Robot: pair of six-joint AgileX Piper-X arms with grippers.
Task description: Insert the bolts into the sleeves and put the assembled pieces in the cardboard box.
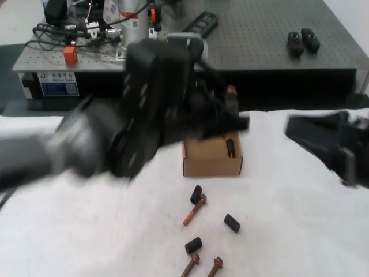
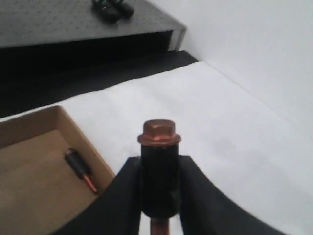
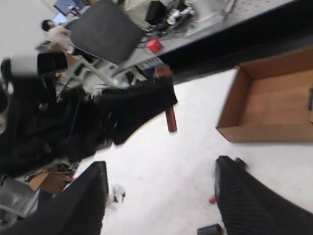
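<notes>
Bolt and sleeve, already joined, sit clamped in my left gripper [image 2: 159,164]. The fingers are closed on the short black cylindrical sleeve [image 2: 159,188], and the copper-coloured hex-head bolt [image 2: 159,132] stands head-up out of its top. I hold the pair above the white cloth [image 1: 288,219], close beside the brown cardboard box [image 2: 84,143]; I cannot tell whether it is over the opening yet. One finished piece [image 2: 79,168] lies on the box floor.

I judge the piece small, light and rigid. The bolt shank looks smooth, so it may slip out of the sleeve if tipped head-down. The middle of the sleeve is the place to hold it, with the head kept uppermost until it goes into the box.

In front of the box, loose parts lie on the cloth. A black sleeve [image 1: 196,194] touches the head end of a bolt [image 1: 195,211]. Two more sleeves [image 1: 232,223] [image 1: 193,245] lie apart, and two bolts [image 1: 190,265] [image 1: 215,266] lie at the near edge.

Further right, my right gripper [image 3: 161,200] hangs above the cloth with its fingers wide apart and nothing between them. From there it faces the cloth in front of the box and my left gripper.
</notes>
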